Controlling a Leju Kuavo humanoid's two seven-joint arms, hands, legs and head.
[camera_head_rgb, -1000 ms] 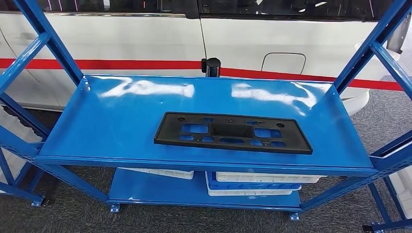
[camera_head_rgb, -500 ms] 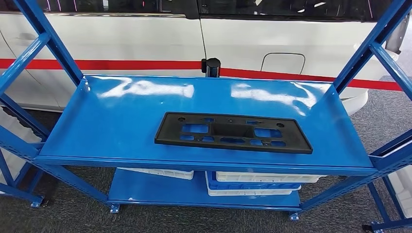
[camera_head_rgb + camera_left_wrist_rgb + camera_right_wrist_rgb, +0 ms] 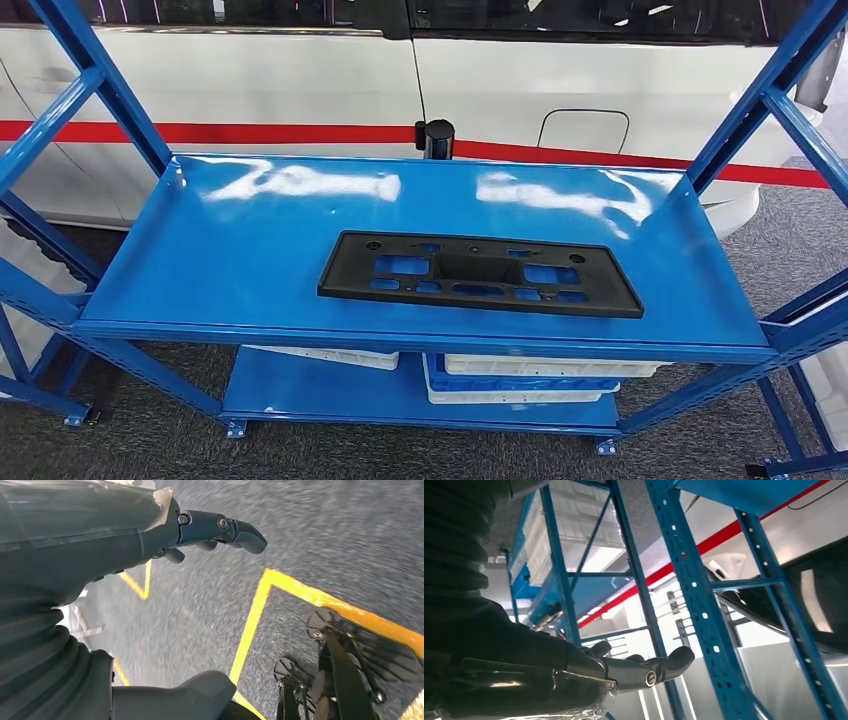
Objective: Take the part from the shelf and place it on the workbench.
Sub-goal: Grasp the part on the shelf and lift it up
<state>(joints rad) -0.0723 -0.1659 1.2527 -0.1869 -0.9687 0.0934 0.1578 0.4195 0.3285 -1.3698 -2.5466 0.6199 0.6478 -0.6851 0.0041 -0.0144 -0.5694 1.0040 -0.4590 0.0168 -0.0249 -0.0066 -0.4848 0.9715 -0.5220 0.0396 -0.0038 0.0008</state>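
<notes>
A flat black part point(image 3: 480, 273), pierced with several rectangular and round openings, is seen lying on the upper deck of a blue steel shelf point(image 3: 250, 250), slightly toward the front edge and a little right of centre. Nothing is touching it. On the lower deck of the shelf, white and blue trays point(image 3: 530, 378) are stacked, partly hidden under the upper deck. Behind the shelf a white vehicle point(image 3: 300, 80) is parked behind a red barrier belt, and a short dark cylinder point(image 3: 436, 138) is seen at the rear edge of the deck.

In the left wrist view, the left hand point(image 3: 200, 532) is held over grey carpet marked with yellow lines point(image 3: 250, 625); its fingers are extended and apart, and nothing is held.

In the right wrist view, the right hand point(image 3: 639, 667) is seen beside a perforated blue upright point(image 3: 699, 605) of the shelf, its fingers loosely extended, with nothing held and no contact with the frame
</notes>
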